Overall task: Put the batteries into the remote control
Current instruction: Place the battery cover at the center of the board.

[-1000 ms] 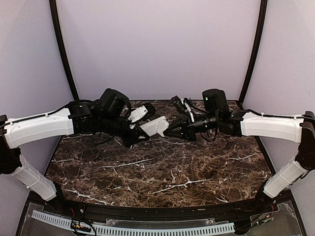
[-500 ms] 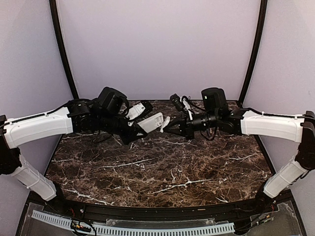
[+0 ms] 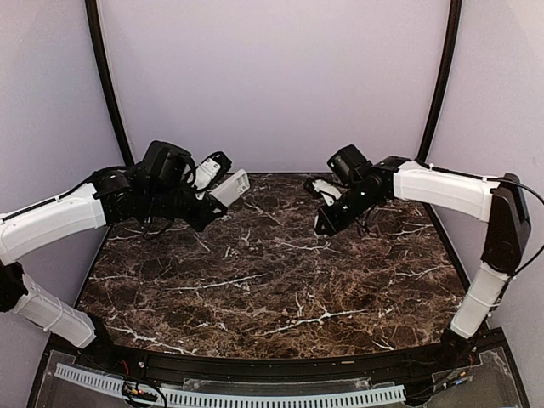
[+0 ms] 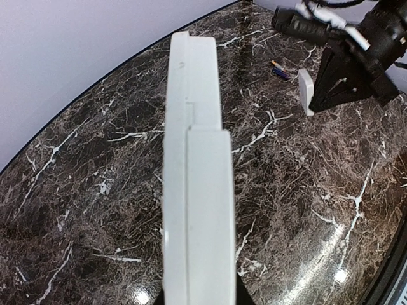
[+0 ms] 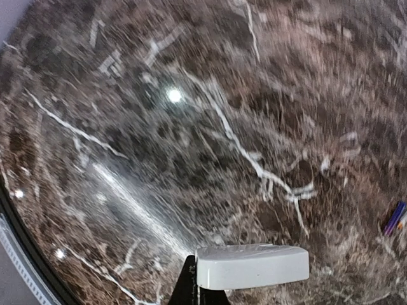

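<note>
My left gripper (image 3: 219,195) is shut on the white remote control (image 3: 231,185) and holds it above the table's back left. In the left wrist view the remote (image 4: 194,171) stands edge-on and fills the middle, hiding the fingers. My right gripper (image 3: 323,224) is shut on a small white cover piece (image 5: 251,267), held low over the back right of the table; it also shows in the left wrist view (image 4: 306,92). A bluish-purple battery (image 4: 278,71) lies on the table behind the right gripper, and shows at the right wrist view's edge (image 5: 394,219).
The dark marble table (image 3: 280,289) has a black rim at its near edge (image 3: 255,365). Lilac walls close in the back and sides. A white slotted cable duct (image 3: 229,395) runs along the front.
The two grippers have drawn apart. My left arm pulled the remote back to the left. My right arm swung right and downward with the white cover piece, which came away from the remote.
</note>
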{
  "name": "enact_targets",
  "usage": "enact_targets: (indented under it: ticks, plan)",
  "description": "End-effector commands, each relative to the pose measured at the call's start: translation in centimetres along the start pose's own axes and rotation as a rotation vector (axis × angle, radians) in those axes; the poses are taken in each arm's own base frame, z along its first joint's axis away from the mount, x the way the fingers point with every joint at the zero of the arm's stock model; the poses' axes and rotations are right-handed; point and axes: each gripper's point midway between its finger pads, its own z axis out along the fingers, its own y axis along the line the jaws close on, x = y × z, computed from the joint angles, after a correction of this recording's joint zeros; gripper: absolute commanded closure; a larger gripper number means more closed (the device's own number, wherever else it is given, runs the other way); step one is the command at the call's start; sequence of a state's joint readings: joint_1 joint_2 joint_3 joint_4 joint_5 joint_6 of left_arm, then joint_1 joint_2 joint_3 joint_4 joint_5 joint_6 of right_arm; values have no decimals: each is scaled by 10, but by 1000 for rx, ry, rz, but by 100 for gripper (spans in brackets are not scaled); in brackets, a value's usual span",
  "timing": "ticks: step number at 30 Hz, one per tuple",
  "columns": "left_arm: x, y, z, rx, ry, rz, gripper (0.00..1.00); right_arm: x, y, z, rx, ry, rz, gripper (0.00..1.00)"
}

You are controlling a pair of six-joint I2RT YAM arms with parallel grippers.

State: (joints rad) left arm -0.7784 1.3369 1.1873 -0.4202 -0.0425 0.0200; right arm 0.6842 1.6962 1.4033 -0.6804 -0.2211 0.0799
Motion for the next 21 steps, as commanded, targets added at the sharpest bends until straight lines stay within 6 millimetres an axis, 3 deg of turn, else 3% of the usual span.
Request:
enact_targets:
  ticks: [1, 13, 17, 21]
  plan:
    - [-3, -2, -11, 4, -28, -13, 100, 83, -35, 12, 179, 406, 69, 100]
    - [-7, -3, -22, 13, -60, 0, 100, 145, -44, 46, 168, 766, 99, 99]
    - [-7, -3, -21, 15, -58, 4, 100, 156, -44, 54, 156, 821, 99, 91]
    - [-7, -4, -22, 23, -57, 5, 100, 152, -45, 58, 152, 810, 91, 78]
